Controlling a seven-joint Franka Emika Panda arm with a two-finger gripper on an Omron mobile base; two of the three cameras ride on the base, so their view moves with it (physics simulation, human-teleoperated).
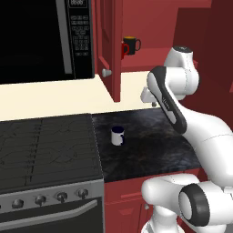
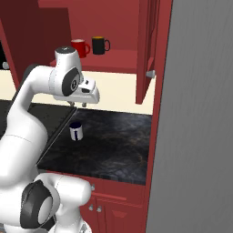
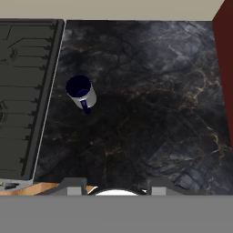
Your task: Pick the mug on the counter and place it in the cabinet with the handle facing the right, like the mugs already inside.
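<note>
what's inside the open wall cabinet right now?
On the cabinet shelf stand a red mug and a black mug with yellow inside, side by side, handles pointing right. The door and frame hide the shelf's far right end.

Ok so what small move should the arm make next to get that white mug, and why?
Probably shift the gripper toward the stove side and lower it over the mug. The gripper hangs above the counter with nothing between its fingers, and in the hand view the mug sits upright, off to the left near the stove, handle toward the counter's front.
</note>
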